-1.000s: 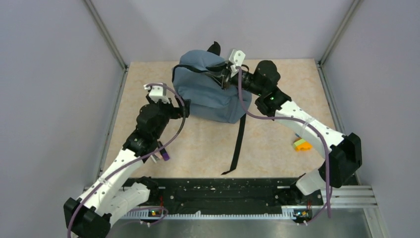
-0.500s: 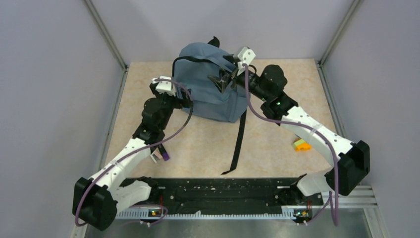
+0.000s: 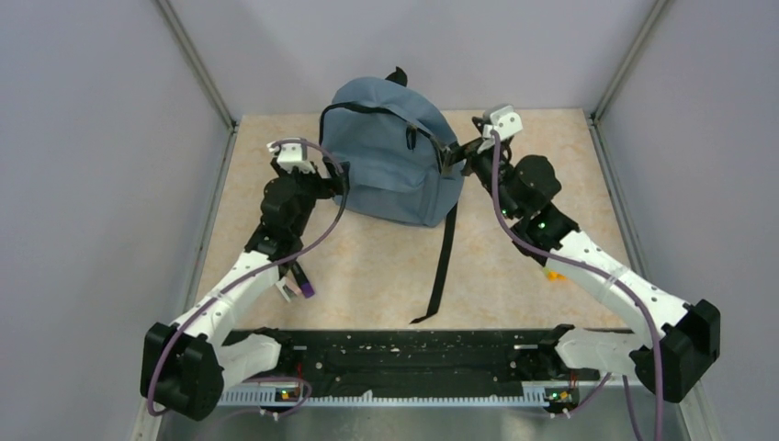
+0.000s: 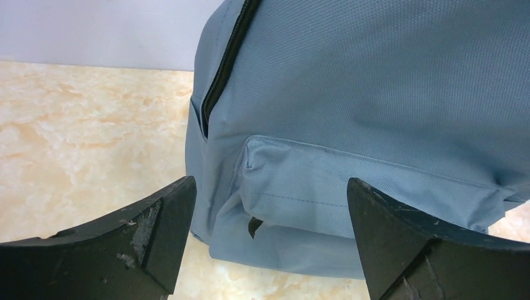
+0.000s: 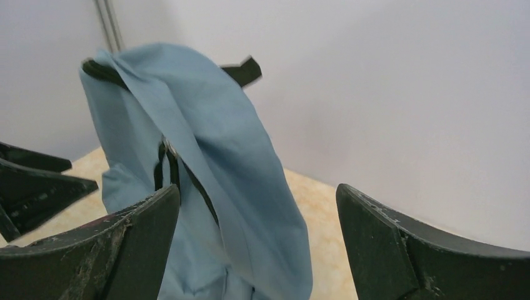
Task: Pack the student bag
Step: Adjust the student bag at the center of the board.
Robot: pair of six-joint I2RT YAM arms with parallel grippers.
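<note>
The student bag (image 3: 390, 156), grey-blue with a black arched zipper (image 3: 409, 129) and a black top loop (image 3: 397, 75), stands upright at the back of the table. My left gripper (image 3: 336, 175) is open just left of the bag's lower corner. In the left wrist view the front pocket (image 4: 369, 194) lies between and beyond the left gripper (image 4: 269, 209), which holds nothing. My right gripper (image 3: 459, 156) is open at the bag's right side. From the right wrist, the bag (image 5: 212, 162) shows edge-on, partly between the open right gripper (image 5: 257, 203).
A black strap (image 3: 444, 266) trails from the bag toward the near edge. A small purple thing (image 3: 304, 290) lies beside the left arm. An orange-yellow item (image 3: 552, 273) peeks out under the right arm. Grey walls close in at the back and sides.
My right gripper opened, let go of the bag's top and drew back to the right. The bag rose from slumped to upright. The left arm shifted slightly beside the bag.
</note>
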